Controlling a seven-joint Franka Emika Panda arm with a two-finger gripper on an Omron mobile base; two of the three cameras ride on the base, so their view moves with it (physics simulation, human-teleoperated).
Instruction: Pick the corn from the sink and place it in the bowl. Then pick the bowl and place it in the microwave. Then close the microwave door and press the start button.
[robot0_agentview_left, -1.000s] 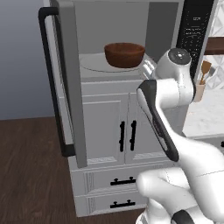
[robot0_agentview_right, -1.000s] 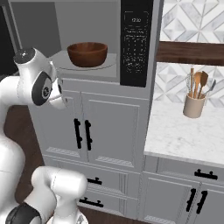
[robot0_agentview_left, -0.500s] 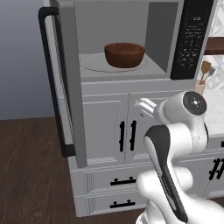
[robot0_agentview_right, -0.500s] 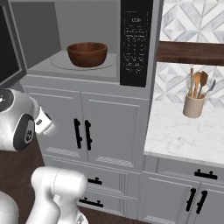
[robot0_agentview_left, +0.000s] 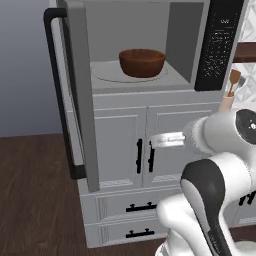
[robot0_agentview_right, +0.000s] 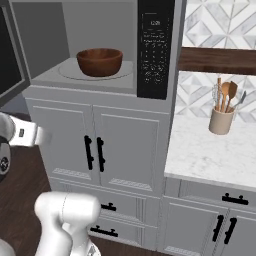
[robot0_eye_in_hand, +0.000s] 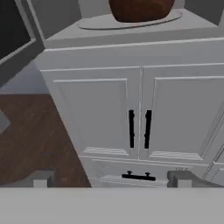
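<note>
Bowl (robot0_agentview_left: 142, 61) sits on the round plate inside the microwave (robot0_agentview_right: 150, 50) with the door (robot0_agentview_left: 80, 95) swung wide for closing next, so I have my claw (robot0_eye_in_hand: 109, 179) spread fully, gripping nothing, low before the 2 cabinet doors (robot0_eye_in_hand: 140, 113).

Arm folded low, tool (robot0_eye_in_hand: 109, 179) level and forward, fingers wide apart.

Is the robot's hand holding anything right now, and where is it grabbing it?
Nothing is held. The gripper is open, with empty air between its fingertips, facing the cabinet doors. The bowl sits inside the microwave.
</note>
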